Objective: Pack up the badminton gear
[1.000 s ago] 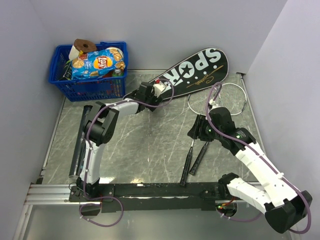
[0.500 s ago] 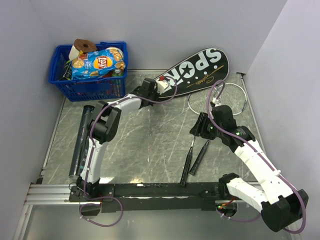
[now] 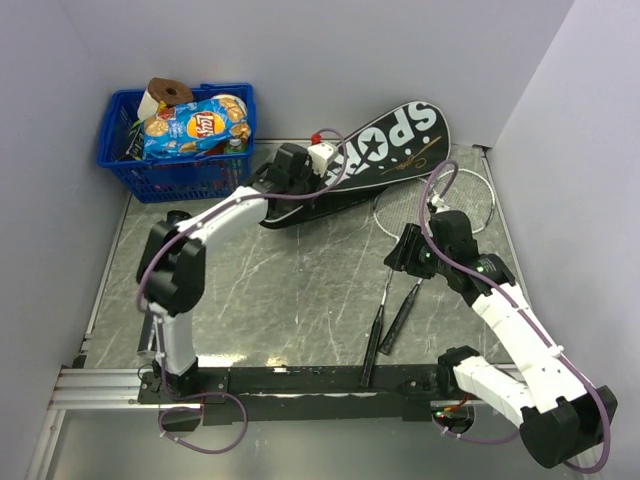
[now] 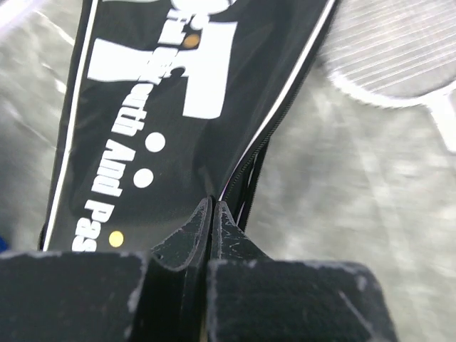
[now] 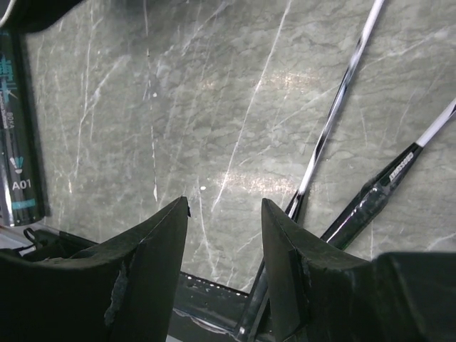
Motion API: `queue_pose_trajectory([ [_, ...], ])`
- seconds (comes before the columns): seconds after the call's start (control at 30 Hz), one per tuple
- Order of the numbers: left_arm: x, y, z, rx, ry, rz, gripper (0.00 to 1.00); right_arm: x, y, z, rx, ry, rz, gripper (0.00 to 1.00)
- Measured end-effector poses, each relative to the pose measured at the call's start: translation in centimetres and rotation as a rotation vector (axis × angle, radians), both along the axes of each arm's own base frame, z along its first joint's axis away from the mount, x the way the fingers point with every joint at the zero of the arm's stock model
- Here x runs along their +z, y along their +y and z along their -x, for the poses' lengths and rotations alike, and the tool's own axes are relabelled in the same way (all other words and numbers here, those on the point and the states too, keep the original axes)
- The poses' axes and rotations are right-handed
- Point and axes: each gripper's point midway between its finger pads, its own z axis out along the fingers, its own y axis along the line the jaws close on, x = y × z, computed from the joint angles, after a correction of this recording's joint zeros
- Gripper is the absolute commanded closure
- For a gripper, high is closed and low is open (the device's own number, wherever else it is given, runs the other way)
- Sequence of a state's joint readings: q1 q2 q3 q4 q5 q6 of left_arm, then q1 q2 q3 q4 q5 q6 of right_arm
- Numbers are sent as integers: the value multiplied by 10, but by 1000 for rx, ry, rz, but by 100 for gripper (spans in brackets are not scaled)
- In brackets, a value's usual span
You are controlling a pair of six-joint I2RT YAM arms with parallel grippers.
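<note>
Top external view: right of the basket [image 3: 175, 170], the cover [image 3: 400, 140] is being tugged by the left claw [image 4: 212, 206], newly clamped on its zip edge, likely for opening, while the right claw [image 5: 225, 204] is being held parted over the rackets [image 3: 373, 335].

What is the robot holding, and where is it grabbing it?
The left gripper pinches the black SPORT cover by its zippered edge. The right gripper holds nothing.
</note>
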State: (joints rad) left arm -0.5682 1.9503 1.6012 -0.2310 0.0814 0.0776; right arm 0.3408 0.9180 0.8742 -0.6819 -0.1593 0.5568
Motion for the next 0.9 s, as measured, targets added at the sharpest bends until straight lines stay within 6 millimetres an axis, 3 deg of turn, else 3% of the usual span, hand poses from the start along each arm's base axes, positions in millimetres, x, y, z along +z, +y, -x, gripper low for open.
queue_pose_trajectory([
  [0.07, 10, -2, 21, 10, 34, 56, 99, 0, -3, -1, -13, 0, 6, 45],
  [0.17, 10, 2, 57, 26, 109, 120, 99, -6, -8, -2, -41, 12, 22, 43],
  [0.33, -2, 29, 118, 106, 230, 223, 99, -24, -16, -8, -95, 75, 72, 44],
  [0.47, 8, 49, 155, 167, 255, 319, 99, -44, -27, -14, -150, 140, 144, 43],
  [0.67, 30, 50, 191, 167, 228, 448, 99, -62, -35, -28, -214, 208, 209, 44],
  [0.9, 25, 47, 204, 169, 239, 495, 99, -102, -35, -52, -262, 335, 286, 46],
])
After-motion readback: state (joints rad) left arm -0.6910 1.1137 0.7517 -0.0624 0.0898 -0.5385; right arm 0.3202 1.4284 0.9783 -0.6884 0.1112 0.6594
